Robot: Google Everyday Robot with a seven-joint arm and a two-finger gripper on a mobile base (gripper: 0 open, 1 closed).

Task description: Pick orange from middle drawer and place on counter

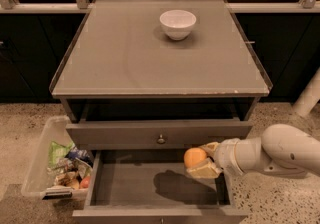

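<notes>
The orange (194,157) is held in my gripper (199,159), which reaches in from the right on a white arm. The fingers are shut on the fruit, one above and one below it. The orange hangs above the right half of the open middle drawer (130,188), just in front of the drawer front above it, and casts a shadow on the bare drawer floor. The grey counter (125,58) lies above, at the top of the cabinet.
A white bowl (177,23) stands at the back middle of the counter. A clear plastic bin (42,160) with packets and a small red fruit sits on the floor left of the drawer. The drawer above has a round knob (161,140).
</notes>
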